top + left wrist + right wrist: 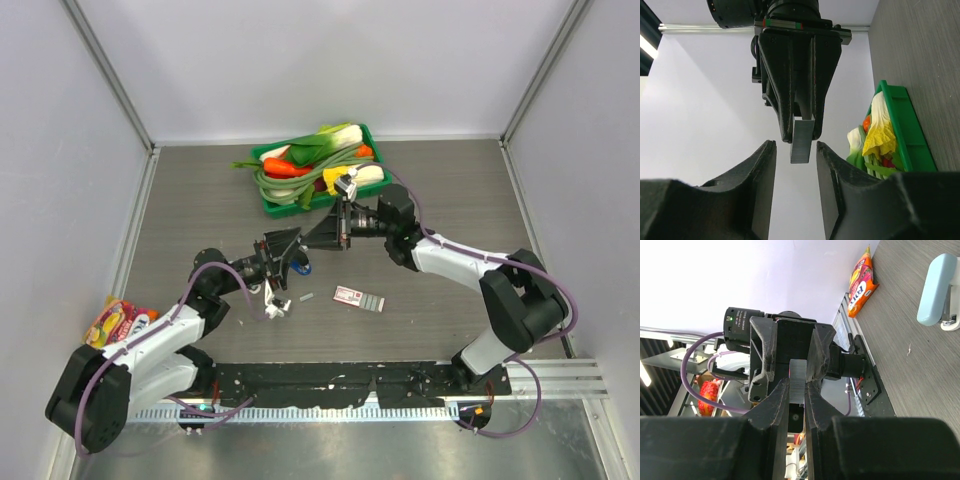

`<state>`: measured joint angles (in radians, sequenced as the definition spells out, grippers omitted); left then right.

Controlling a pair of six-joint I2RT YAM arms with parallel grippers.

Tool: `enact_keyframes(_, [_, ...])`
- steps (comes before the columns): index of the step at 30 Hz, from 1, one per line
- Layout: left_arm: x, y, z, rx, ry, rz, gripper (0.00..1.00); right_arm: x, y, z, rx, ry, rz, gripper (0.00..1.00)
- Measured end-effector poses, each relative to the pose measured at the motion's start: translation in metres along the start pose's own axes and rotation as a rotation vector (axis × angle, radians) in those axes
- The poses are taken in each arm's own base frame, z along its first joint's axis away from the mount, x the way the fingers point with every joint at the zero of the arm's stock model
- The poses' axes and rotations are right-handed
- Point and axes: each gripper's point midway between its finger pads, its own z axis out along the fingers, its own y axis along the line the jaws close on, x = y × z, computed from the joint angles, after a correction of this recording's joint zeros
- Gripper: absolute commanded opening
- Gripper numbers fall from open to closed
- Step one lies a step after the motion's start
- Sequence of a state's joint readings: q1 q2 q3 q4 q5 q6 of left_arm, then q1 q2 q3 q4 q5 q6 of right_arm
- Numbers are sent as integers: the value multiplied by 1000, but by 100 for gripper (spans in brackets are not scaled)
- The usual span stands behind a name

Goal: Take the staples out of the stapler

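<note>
A green tray (270,207) sits at the middle of the table's (460,190) far edge. It is heaped with vegetables (300,165): long green stalks, an orange-red piece and a yellow one. A bright snack packet (118,322) lies against the left edge, towards the near corner. Around the table's middle lies a flat red-and-white carton (358,298). To its left, apart from it, is a pale blue-and-white oblong object (277,302).
</note>
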<state>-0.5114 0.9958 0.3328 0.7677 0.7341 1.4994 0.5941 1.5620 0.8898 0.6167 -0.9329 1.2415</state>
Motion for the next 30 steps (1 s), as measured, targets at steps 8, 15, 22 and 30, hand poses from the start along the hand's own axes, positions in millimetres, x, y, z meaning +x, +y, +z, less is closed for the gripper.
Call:
enact_keyframes(8, [1,-1,0,2,7,-5,22,0,0,4,-16,5,10,11])
enact_keyframes(15, [2,-3,0,9,11,-11,10,0,-1,4,-13,5,10,26])
enact_keyframes(22, [5,-16,-6,80,52,-68,7,-8,-20,6,105,-5,-26,53])
enact_keyframes(30, [14,-37,-14,234,126,-184,5,-43,-32,-5,260,-72,-155,59])
